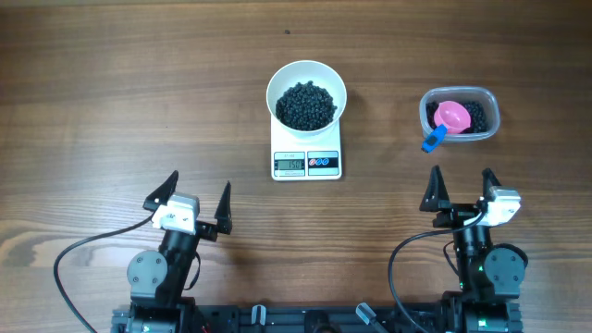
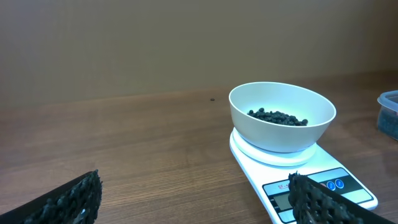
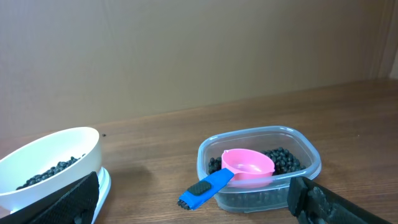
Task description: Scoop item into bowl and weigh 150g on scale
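Scale (image 1: 306, 165) long axis near-far, display end toward arms; bowl (image 1: 275, 91) with beads (image 1: 306, 104) on far end. Left gripper (image 1: 201, 179), right gripper (image 1: 461, 172) spread wide, empty.

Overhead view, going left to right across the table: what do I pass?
Left gripper → white bowl of dark beads, sitting on the scale → clear tub holding the pink scoop.

The table (image 1: 102, 83) is of brown wood with a visible grain, evenly lit. Behind it stands a plain, dull brown wall (image 2: 186, 43).
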